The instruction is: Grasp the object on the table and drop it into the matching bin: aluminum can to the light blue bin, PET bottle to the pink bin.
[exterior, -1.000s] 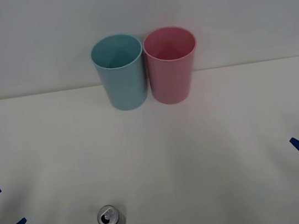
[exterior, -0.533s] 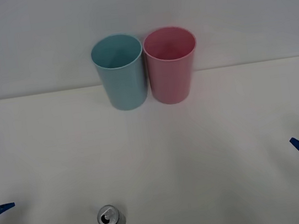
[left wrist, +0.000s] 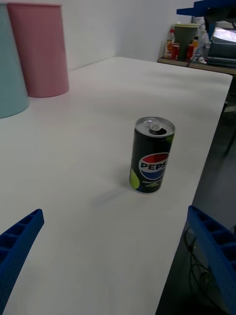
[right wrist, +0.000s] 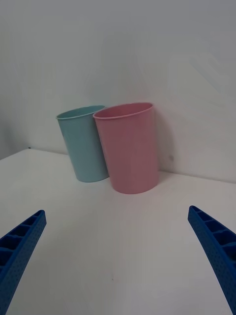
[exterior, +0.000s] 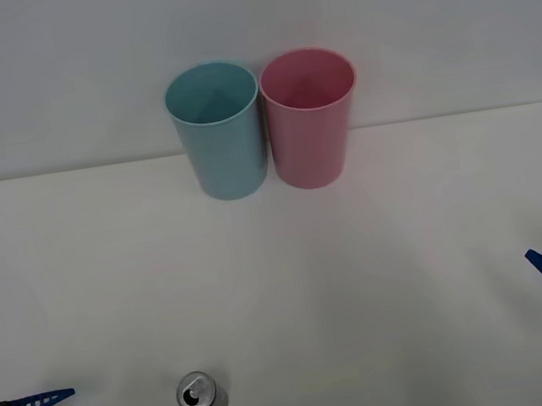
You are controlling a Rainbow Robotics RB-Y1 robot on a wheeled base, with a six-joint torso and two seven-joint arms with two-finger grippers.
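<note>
Blue, ribbed, tapered pincer fingers (right wrist: 215,246)

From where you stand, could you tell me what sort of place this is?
Probably a lab or test room: a plain white table against a bare wall holds just a drink can and two sorting bins, light blue and pink, with cluttered shelving beyond.

"PEPSI" on the aluminum can (left wrist: 152,155)

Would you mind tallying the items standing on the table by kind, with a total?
Bins: 2, a light blue bin and a pink bin
Cans: 1, the can
Total: 3
</note>
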